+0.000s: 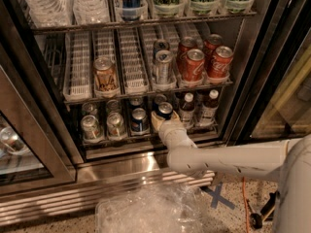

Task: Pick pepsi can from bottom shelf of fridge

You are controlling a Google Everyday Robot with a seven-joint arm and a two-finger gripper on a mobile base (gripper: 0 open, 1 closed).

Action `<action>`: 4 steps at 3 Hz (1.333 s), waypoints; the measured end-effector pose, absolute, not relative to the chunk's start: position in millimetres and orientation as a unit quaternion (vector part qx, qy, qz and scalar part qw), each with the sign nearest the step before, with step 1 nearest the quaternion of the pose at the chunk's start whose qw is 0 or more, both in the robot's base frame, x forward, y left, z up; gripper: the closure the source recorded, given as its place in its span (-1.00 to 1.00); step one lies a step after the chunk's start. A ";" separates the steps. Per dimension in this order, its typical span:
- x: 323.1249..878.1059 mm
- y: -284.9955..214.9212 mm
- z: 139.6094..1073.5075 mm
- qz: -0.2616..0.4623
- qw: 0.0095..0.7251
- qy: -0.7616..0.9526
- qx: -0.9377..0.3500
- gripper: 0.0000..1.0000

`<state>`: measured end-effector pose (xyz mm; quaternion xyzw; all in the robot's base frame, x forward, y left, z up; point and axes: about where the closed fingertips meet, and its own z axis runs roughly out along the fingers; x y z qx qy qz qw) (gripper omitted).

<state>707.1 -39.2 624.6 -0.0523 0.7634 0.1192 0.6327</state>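
Observation:
The fridge (pixel 252 81) stands open in front of me. Its bottom shelf (pixel 146 139) is dim and holds several cans and bottles. My gripper (pixel 164 121) reaches into this shelf on a white arm from the lower right. It is right at a dark-blue can with a silver top, the pepsi can (pixel 164 109), which stands at the gripper's tip. The can's lower half is hidden behind the gripper. A second blue can (pixel 139 120) stands just to the left.
Two silver cans (pixel 91 126) stand at the shelf's left and two dark bottles (pixel 187 109) at its right. Red cola cans (pixel 195 64) sit on the brighter rack above. A steel louvred base (pixel 73 193) and crumpled clear plastic (pixel 150 210) lie below.

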 end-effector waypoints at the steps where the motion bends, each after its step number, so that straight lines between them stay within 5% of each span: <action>1: 688.8 -29.6 641.3 0.153 0.624 0.762 -0.080 1.00; 4: 655.9 -67.5 710.3 0.377 0.573 0.728 0.012 1.00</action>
